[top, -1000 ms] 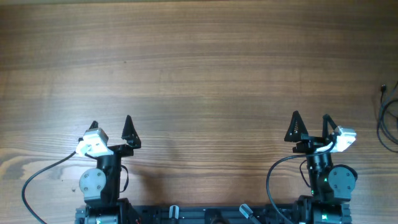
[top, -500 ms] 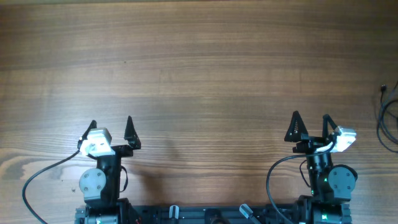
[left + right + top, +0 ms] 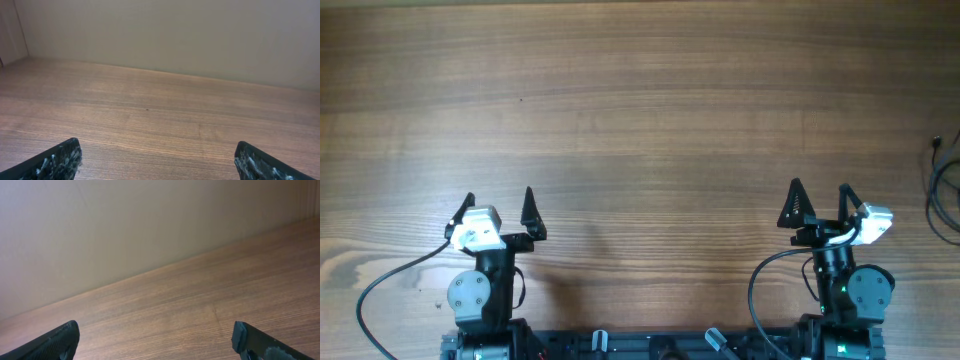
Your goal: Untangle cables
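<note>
The cables (image 3: pixel 945 190) are thin black wires in loose loops at the far right edge of the overhead view, partly cut off by the frame. They show in neither wrist view. My left gripper (image 3: pixel 498 203) is open and empty near the front left of the table; its fingertips frame bare wood in the left wrist view (image 3: pixel 157 157). My right gripper (image 3: pixel 819 196) is open and empty near the front right, well to the left of the cables; it also shows in the right wrist view (image 3: pixel 155 337).
The wooden table (image 3: pixel 640 110) stretches across the overhead view. A pale wall (image 3: pixel 175 35) stands behind the table's far edge. Thicker black arm cables (image 3: pixel 380 285) loop by each arm base at the front.
The left gripper's white wrist part shifted very slightly; otherwise nothing has visibly changed.
</note>
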{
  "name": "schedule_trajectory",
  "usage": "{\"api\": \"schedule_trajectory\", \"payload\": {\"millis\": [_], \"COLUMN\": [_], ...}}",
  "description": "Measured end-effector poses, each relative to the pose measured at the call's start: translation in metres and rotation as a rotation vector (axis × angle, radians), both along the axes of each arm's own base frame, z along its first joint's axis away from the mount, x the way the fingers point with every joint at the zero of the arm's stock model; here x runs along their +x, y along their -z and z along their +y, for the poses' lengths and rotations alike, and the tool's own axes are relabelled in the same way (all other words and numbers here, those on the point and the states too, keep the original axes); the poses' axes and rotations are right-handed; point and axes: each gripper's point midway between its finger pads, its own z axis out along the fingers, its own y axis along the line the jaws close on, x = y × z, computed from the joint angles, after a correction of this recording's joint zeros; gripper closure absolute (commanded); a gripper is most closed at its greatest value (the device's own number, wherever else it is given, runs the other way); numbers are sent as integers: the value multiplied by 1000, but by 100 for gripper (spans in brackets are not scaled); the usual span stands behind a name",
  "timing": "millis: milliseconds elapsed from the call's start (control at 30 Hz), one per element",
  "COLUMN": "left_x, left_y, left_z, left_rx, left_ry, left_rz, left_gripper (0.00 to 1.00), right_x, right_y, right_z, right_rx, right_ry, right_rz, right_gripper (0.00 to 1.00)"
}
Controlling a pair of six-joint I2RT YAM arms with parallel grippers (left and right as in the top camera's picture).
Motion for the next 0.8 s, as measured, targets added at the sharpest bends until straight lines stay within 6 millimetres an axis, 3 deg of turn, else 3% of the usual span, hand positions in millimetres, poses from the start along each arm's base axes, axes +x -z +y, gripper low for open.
{"api": "schedule_trajectory", "payload": {"millis": [800], "left_x": [0], "left_y": [0], "left_z": [0], "left_rx": [0], "left_ry": [0], "left_rz": [0], "left_gripper": [0], "right_x": [0], "right_y": [0], "right_z": [-5], "right_rx": [-17], "right_ry": [31], "right_rz": [1], "right_gripper": [0]}}
